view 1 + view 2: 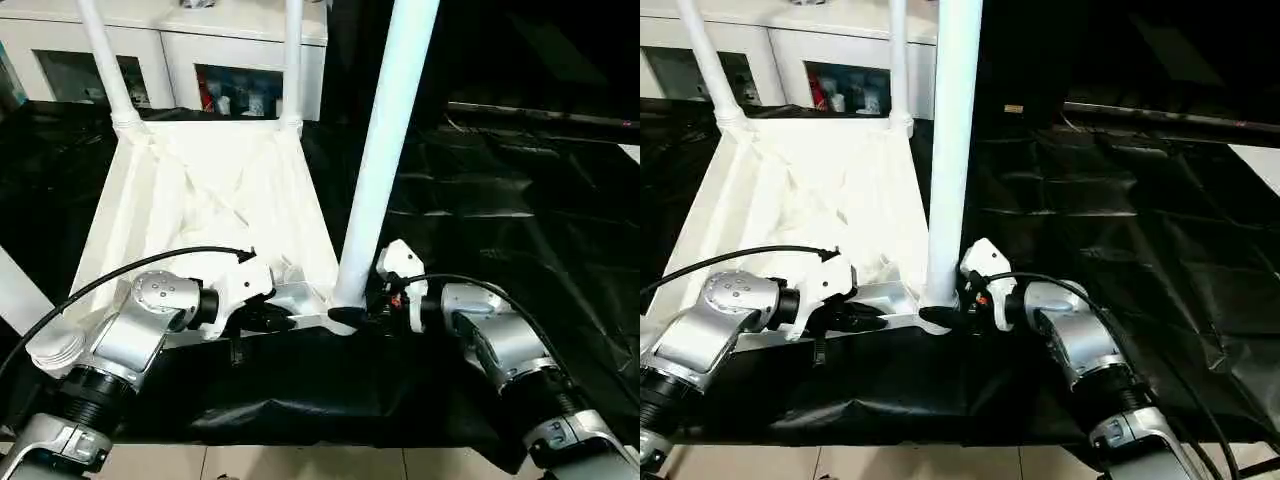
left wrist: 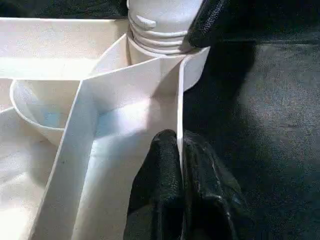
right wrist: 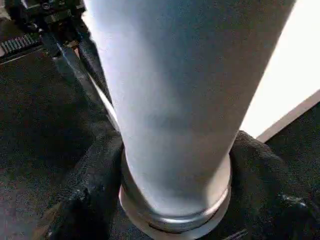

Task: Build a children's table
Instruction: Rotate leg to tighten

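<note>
Upturned table top (image 1: 200, 200) on black counter (image 1: 500, 200). Right tool (image 1: 362, 316) clamps third leg (image 1: 385, 150) at near corner socket; left tool (image 2: 181, 165) pinches rim. Next, likely: twist leg home.

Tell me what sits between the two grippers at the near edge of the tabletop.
Between the left gripper and right gripper stands the near-right corner socket with the leg in it, seen in the left eye view.

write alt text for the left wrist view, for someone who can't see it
The left gripper is closed on the thin white rim of the upturned tabletop, one black finger on each side. Just beyond, the ridged base of a white leg sits in the corner socket, with the right gripper's black fingertip against it, over the black table cover.
</note>
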{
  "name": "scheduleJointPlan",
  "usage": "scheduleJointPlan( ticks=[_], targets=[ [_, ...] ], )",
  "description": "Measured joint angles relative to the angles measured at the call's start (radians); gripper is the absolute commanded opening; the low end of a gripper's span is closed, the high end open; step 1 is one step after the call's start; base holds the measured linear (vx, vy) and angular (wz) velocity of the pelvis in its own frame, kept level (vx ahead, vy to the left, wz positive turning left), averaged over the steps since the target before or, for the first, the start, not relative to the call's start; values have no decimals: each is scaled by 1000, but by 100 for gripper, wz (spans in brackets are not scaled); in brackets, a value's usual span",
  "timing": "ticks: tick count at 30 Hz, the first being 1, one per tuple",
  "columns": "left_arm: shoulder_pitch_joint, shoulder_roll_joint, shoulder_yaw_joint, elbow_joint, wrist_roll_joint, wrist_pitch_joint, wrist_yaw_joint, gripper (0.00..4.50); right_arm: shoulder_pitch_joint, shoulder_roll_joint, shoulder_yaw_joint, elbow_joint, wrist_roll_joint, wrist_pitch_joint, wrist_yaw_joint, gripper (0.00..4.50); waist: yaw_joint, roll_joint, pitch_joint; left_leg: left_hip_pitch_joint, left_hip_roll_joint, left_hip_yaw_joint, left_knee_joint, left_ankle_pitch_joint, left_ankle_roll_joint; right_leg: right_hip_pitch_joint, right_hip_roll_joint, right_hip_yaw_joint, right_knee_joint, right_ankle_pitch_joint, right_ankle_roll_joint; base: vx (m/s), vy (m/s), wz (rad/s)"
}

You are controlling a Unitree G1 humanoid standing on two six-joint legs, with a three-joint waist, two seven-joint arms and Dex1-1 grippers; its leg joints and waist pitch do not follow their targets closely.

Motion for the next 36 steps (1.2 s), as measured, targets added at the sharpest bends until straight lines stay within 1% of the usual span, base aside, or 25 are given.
scheduleJointPlan(
  ticks=[2,3,4,7,10,13,16,17,18,20,22,24,26,28,31,32,34,36],
  targets=[
    [-9,-12,1,12,9,7,33,0,0,29,-20,24,-1,-7,-61,274,-4,0,0,1,0,0,1,0,0,0,0,0,1,1,-1,0,0,0],
    [-22,-31,1,31,24,8,69,0,-1,50,-38,46,-2,-16,-119,274,-4,-1,0,1,0,0,1,0,-1,0,0,0,1,1,-1,0,0,0],
    [-47,-62,1,65,44,11,115,0,-6,84,-67,76,-2,-19,-200,273,-4,-1,0,2,0,0,2,1,-1,1,0,0,1,1,0,0,0,0],
    [-118,-153,0,163,88,39,239,0,-40,169,-127,137,-16,3,-442,272,-3,0,-1,3,0,0,4,1,-1,2,0,1,1,2,2,0,0,0],
    [-161,-217,-4,227,109,56,321,0,-60,213,-155,162,-31,16,-594,272,-2,2,-2,5,-1,0,4,1,-2,4,0,1,0,2,3,0,0,0],
    [-195,-267,-10,281,121,63,386,0,-96,247,-171,207,-48,19,-693,272,3,6,-4,5,-1,0,4,1,-1,5,-1,1,-1,2,4,0,0,0],
    [-210,-288,-9,306,131,58,406,0,-118,251,-175,246,-58,-4,-724,272,4,9,-6,2,-1,0,3,1,-1,4,-1,1,-2,1,5,0,0,0],
    [-211,-289,-9,307,132,57,406,0,-120,253,-179,253,-57,-13,-724,272,4,10,-6,2,-1,0,3,1,-1,4,-1,1,-2,1,4,0,0,0],
    [-211,-289,-9,307,133,54,406,0,-119,254,-182,255,-56,-20,-722,307,4,10,-6,2,-1,0,3,1,-1,4,-1,1,-2,1,4,0,0,0],
    [-210,-285,-9,307,134,47,403,0,-116,254,-186,254,-50,-28,-711,342,4,10,-6,1,-1,0,3,1,-1,4,-1,0,-2,1,4,0,0,0],
    [-205,-273,-10,305,134,31,398,0,-110,253,-186,252,-50,-36,-676,348,1,9,-6,2,-1,0,3,1,-1,3,-1,0,-2,1,5,0,0,0],
    [-198,-258,-9,298,131,25,388,0,-106,244,-182,251,-50,-43,-644,379,-2,9,-6,2,-1,0,3,1,-1,3,-1,0,-2,1,5,0,0,0],
    [-187,-238,-8,285,129,12,372,0,-104,222,-174,251,-50,-49,-598,389,-4,10,-6,2,0,0,2,1,-1,2,0,0,-1,1,5,0,0,0],
    [-170,-217,-8,262,125,2,348,0,-103,195,-161,249,-42,-56,-535,410,-3,10,-6,2,0,-1,2,1,-1,2,0,0,-1,1,5,0,0,0],
    [-150,-180,-6,235,111,-18,291,0,-76,132,-129,191,-30,-57,-382,410,0,10,-6,1,0,-1,1,1,-1,1,0,0,-1,1,5,0,0,0],
    [-131,-154,-2,210,96,-28,247,0,-59,92,-113,151,-10,-37,-287,410,0,10,-6,0,0,0,1,1,-1,1,0,0,-2,1,5,0,0,0],
    [-104,-113,2,177,67,-42,170,0,-33,34,-103,96,17,-12,-162,410,0,9,-6,0,0,0,0,0,0,1,0,0,-2,1,4,0,0,0],
    [-84,-81,6,150,45,-43,113,0,-23,-7,-72,62,26,4,-70,410,0,9,-5,0,0,0,0,0,0,0,0,0,-2,0,3,0,0,0]
  ],
)
